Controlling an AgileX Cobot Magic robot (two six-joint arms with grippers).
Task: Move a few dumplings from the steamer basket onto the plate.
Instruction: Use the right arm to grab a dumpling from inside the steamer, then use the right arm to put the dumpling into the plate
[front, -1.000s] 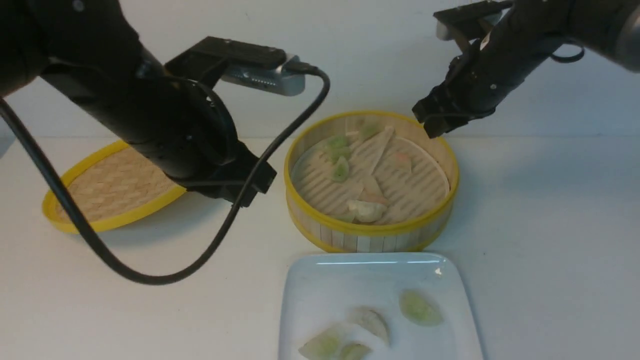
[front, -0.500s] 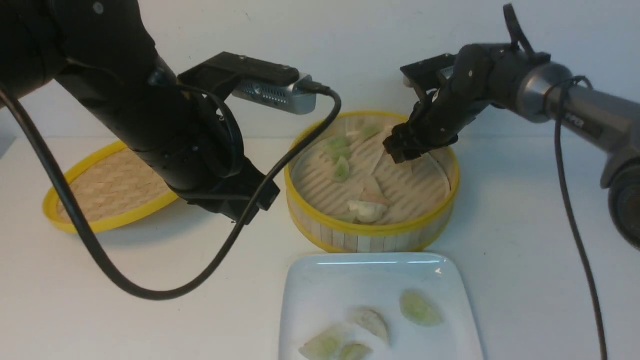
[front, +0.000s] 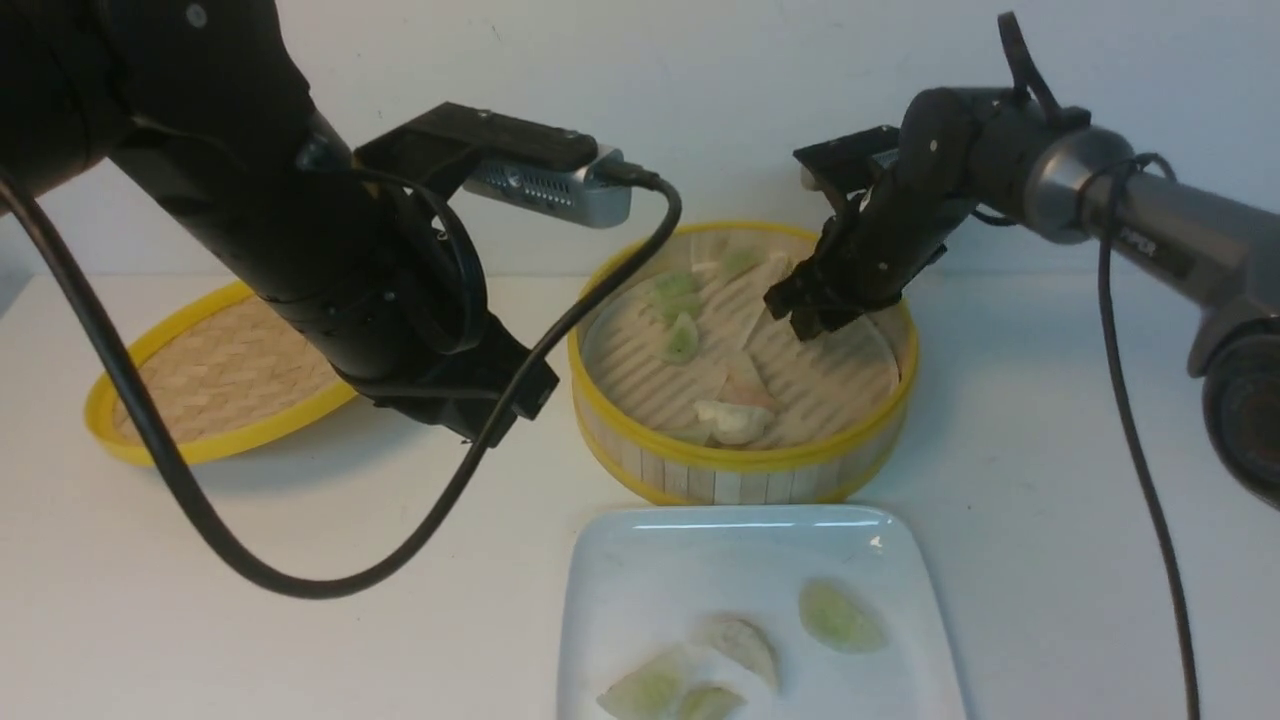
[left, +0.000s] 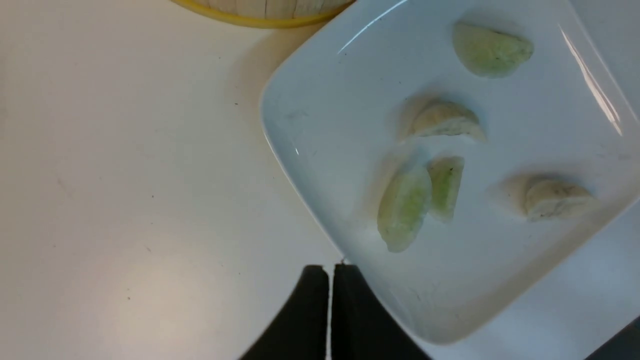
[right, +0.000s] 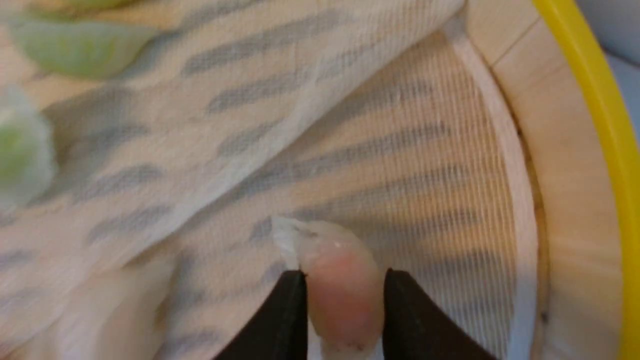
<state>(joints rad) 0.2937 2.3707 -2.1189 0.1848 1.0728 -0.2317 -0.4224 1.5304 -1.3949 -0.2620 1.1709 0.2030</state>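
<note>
Over the white table, right claw pinches a half-hidden pink dumpling; left claw closed, empty.

Black arms — silver collar, looping black cable.

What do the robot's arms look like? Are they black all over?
Mostly black. The left arm is chunky, with a silver camera on top and a thick black cable. The right arm has a grey tube with small white lettering and a thin black cable.
</note>
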